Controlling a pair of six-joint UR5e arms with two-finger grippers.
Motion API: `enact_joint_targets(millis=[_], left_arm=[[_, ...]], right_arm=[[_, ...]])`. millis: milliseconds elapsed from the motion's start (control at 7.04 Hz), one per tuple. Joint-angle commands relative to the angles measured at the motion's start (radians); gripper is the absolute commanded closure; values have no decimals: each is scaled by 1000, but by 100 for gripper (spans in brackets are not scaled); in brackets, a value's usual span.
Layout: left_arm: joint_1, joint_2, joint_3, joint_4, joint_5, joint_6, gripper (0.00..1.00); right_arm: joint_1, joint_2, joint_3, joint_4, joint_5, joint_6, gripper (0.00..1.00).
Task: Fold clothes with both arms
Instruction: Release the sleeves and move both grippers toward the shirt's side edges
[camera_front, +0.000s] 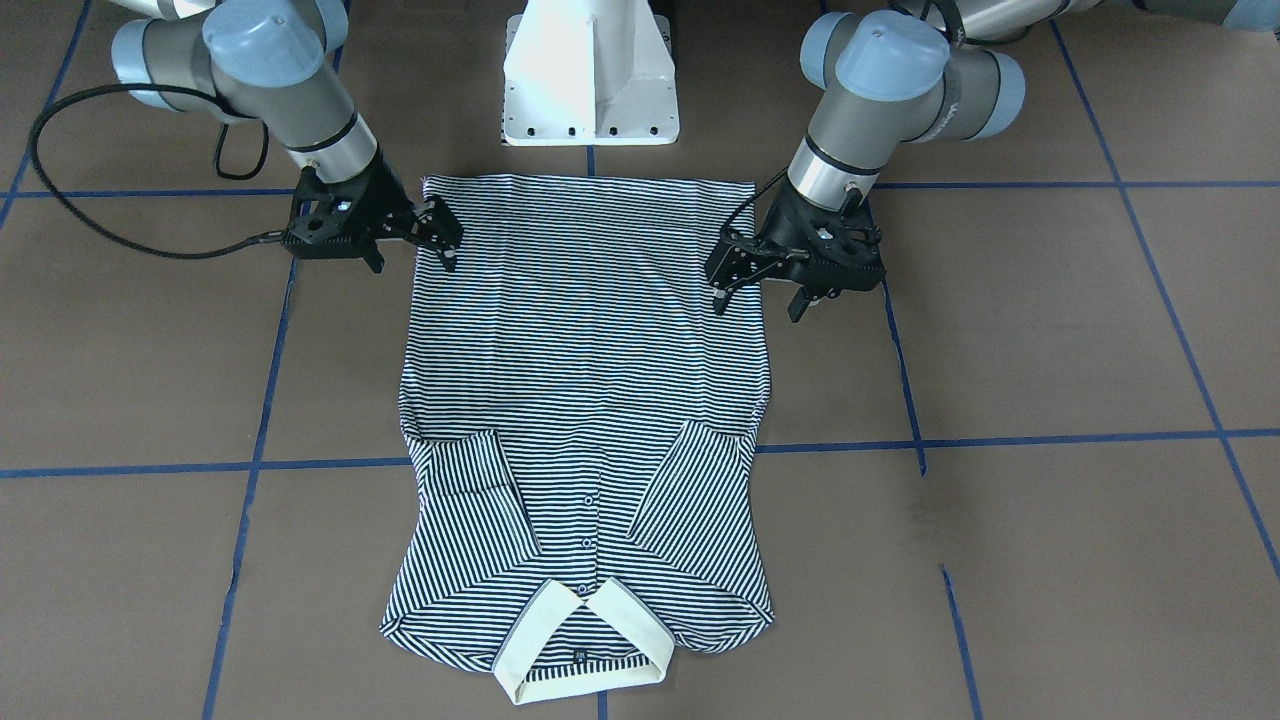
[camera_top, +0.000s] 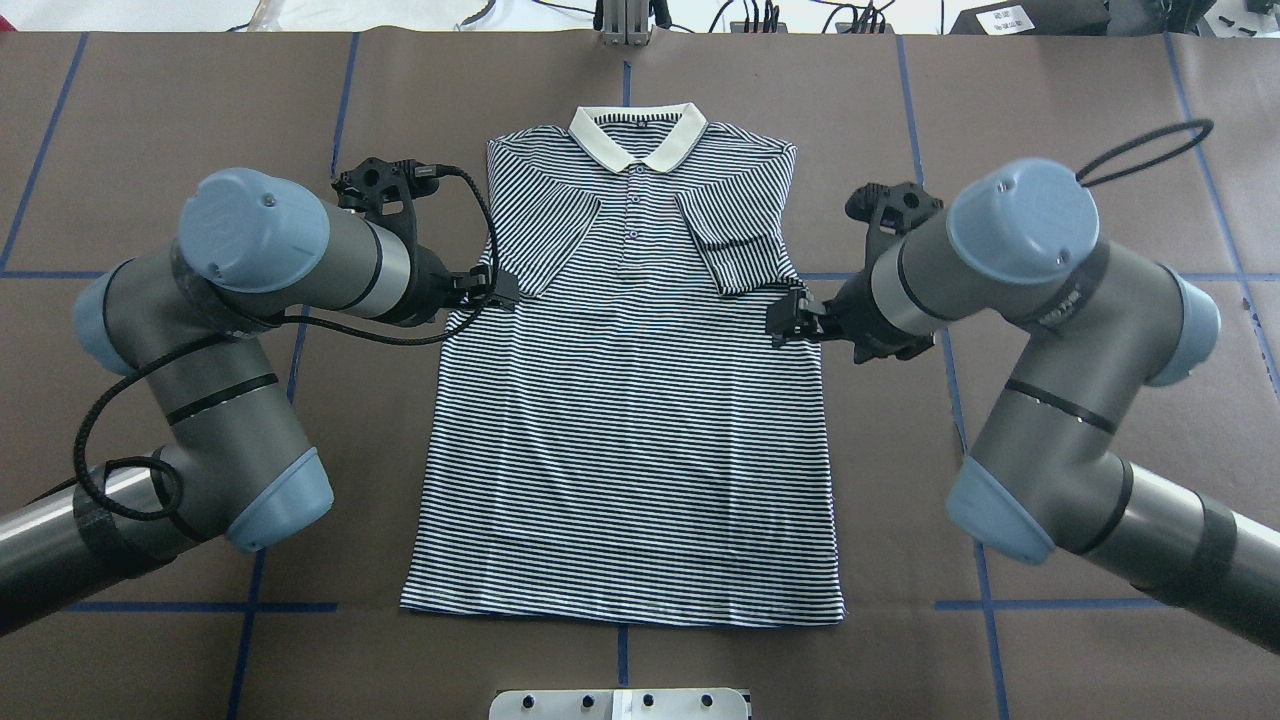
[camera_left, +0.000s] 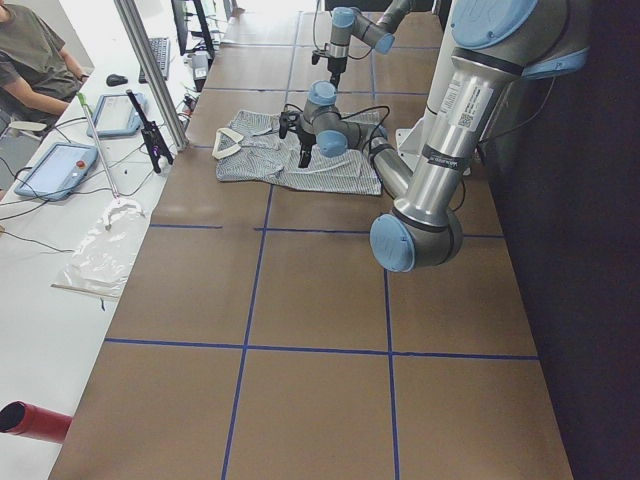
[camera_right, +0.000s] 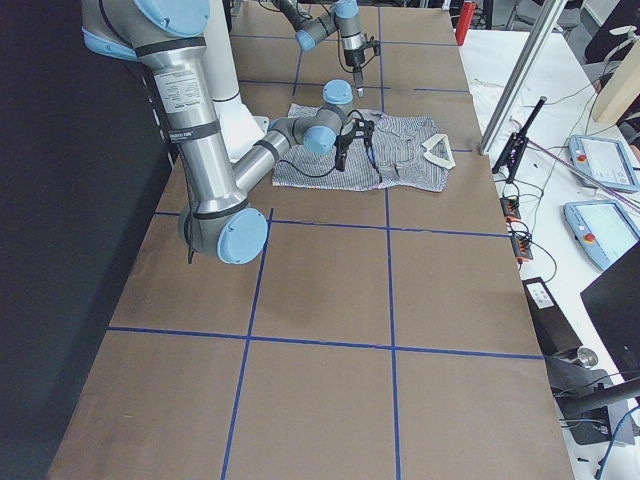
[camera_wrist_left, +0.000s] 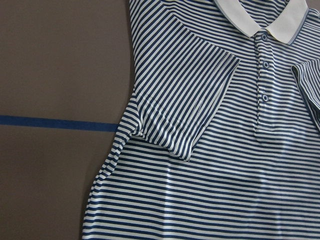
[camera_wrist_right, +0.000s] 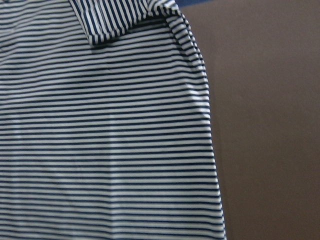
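Note:
The clothes are one navy-and-white striped polo shirt (camera_front: 590, 400) (camera_top: 630, 430). It lies flat and face up, with its cream collar (camera_top: 637, 135) away from the robot and both sleeves folded in over the chest. My left gripper (camera_front: 758, 305) (camera_top: 495, 292) hovers open at the shirt's side edge, just below the folded sleeve (camera_wrist_left: 200, 115). My right gripper (camera_front: 415, 262) (camera_top: 790, 322) hovers open at the opposite side edge (camera_wrist_right: 207, 125). Neither holds cloth. The wrist views show only striped fabric and brown table, no fingers.
The white pedestal base (camera_front: 590, 90) stands just behind the shirt's hem. Blue tape lines (camera_top: 290, 370) grid the brown table. Beyond the collar end, a side bench holds tablets (camera_left: 55, 170) and a metal post (camera_left: 150, 70), with a seated person (camera_left: 35, 60) there.

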Motion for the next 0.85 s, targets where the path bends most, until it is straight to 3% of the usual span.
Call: enact_joint_targets(millis=[0, 142, 710], left_arm=[[-2, 36, -51, 12, 4, -24, 0], [-2, 38, -51, 10, 5, -24, 0], [-1, 36, -54, 6, 1, -23, 0]], right_arm=[[-281, -92, 81, 1, -270, 237, 0], [-336, -133, 101, 1, -319, 267, 0], [-351, -169, 104, 0, -314, 269, 0]])
